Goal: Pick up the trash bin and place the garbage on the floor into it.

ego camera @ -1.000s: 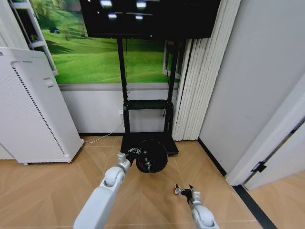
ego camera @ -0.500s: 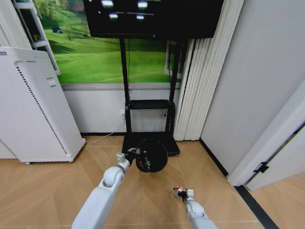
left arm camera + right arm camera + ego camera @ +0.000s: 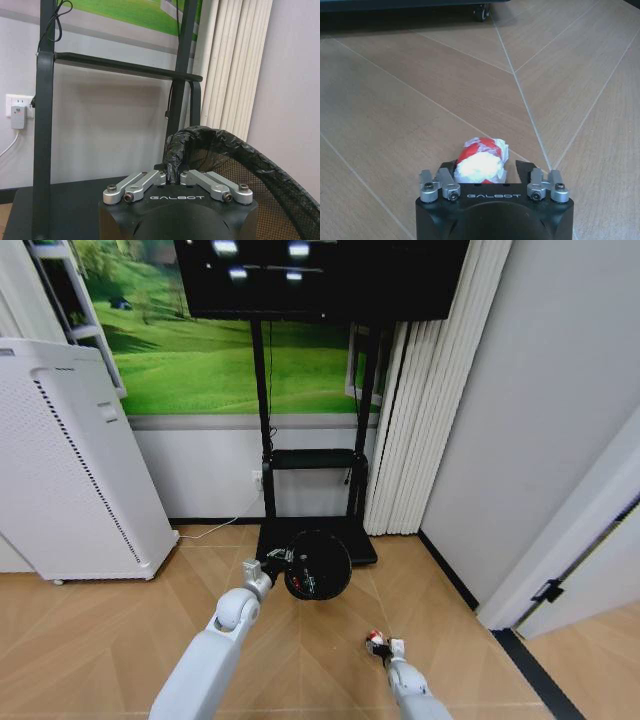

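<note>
My left gripper (image 3: 281,558) is shut on the rim of the trash bin (image 3: 318,565), a small black round mesh bin held above the floor and tipped so its mouth faces me. The left wrist view shows the fingers (image 3: 150,178) pinching the black liner folded over the bin's rim (image 3: 173,156). Lower right, my right gripper (image 3: 386,645) is down at the floor, open. Its fingers (image 3: 448,169) stand on either side of a crumpled red-and-white scrap of garbage (image 3: 480,161), which lies on the wood between them.
A black TV stand base (image 3: 312,537) sits just behind the bin, with a white perforated appliance (image 3: 70,470) at the left wall. White vertical blinds (image 3: 420,390) and a grey wall close off the right. Open wood floor (image 3: 110,640) lies to the left.
My right gripper has dropped lower, its fingers now straddling the red-and-white scrap. The view has shifted slightly. The left arm and the bin have held still.
</note>
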Available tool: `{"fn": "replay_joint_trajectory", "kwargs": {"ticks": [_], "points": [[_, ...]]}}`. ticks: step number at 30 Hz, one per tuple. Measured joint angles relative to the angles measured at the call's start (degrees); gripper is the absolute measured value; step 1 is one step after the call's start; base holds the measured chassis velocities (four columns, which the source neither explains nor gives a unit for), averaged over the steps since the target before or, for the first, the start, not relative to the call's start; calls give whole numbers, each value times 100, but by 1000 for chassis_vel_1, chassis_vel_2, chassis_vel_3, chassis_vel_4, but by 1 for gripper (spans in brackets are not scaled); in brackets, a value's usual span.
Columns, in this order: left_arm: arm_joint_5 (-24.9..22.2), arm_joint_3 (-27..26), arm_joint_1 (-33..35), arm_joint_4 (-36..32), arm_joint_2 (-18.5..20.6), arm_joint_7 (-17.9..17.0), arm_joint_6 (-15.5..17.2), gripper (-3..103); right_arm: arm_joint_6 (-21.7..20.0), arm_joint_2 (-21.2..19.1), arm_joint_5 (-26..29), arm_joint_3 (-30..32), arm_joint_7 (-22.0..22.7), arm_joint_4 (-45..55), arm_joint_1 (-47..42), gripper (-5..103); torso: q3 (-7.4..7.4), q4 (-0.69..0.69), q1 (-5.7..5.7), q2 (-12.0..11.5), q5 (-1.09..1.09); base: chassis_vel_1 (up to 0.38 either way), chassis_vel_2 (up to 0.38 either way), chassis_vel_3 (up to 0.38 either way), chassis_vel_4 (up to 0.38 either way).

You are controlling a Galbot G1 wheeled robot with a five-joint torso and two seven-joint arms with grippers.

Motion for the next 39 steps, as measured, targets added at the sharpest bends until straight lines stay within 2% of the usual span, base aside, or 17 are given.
{"fn": "replay_joint_trajectory", "kwargs": {"ticks": [1,3,4,6,9,11,15,17,18,23,24,26,28,30,32,34,39], "points": [[0,0,0,0,0,0,0,7,0,0,0,0,0,0,0,68,0,0,0,0,0,0,0,0,0],[0,10,-25,24,-1,5,-1,7,56,-12,17,14,27,40,-45,57,0,0,0,0,1,0,0,0,0],[0,10,-25,24,-1,5,-1,7,56,-12,17,14,27,40,-45,57,0,0,0,0,1,0,0,0,0],[8,13,-27,44,-25,4,-6,7,114,-58,84,43,65,225,-174,46,0,0,0,0,0,0,0,0,0],[28,10,-16,57,-35,0,-11,7,127,-82,119,80,69,412,-278,41,0,-1,0,0,1,0,0,0,0],[73,-77,40,137,-41,-5,-62,7,127,-171,319,332,104,1289,-672,30,0,-1,0,0,-1,0,0,0,0],[67,-180,80,202,-39,-19,-82,7,111,-209,426,627,120,1977,-897,27,0,-1,0,0,2,0,0,0,0],[43,-270,133,360,-43,-25,-132,7,-30,-258,702,1105,158,2930,-1105,27,0,-2,0,0,0,0,0,0,0],[43,-270,133,360,-43,-25,-132,7,-30,-258,702,1105,158,2930,-1105,27,0,-2,0,0,0,0,0,0,0],[37,-219,145,612,-182,-1,-173,7,-371,-284,1142,1515,324,4577,-1265,27,0,-1,0,0,2,0,0,0,0],[63,-122,134,677,-248,5,-174,7,-534,-291,1254,1473,374,5206,-1375,27,0,0,0,0,-1,0,0,0,0],[86,-12,111,702,-316,5,-174,7,-689,-290,1331,1355,392,5635,-1470,27,-1,0,0,0,-6,0,0,0,0],[124,139,56,727,-414,-2,-174,7,-903,-270,1424,1085,360,6122,-1579,27,0,-1,0,0,3,0,0,0,0],[146,209,23,733,-470,-7,-171,7,-1008,-257,1461,941,310,6254,-1599,27,-1,-2,-1,0,-4,0,0,0,0],[177,300,-18,740,-548,-17,-164,7,-1130,-243,1481,647,304,6273,-1591,27,0,-2,0,0,2,0,0,0,0],[217,393,-58,757,-668,-41,-145,7,-1183,-229,1329,232,323,6103,-1520,27,0,0,0,0,-1,0,0,0,0],[288,443,-92,779,-805,-68,-139,7,-1310,-195,995,-240,322,5909,-1421,27,0,0,0,0,-1,0,0,0,0]]}}
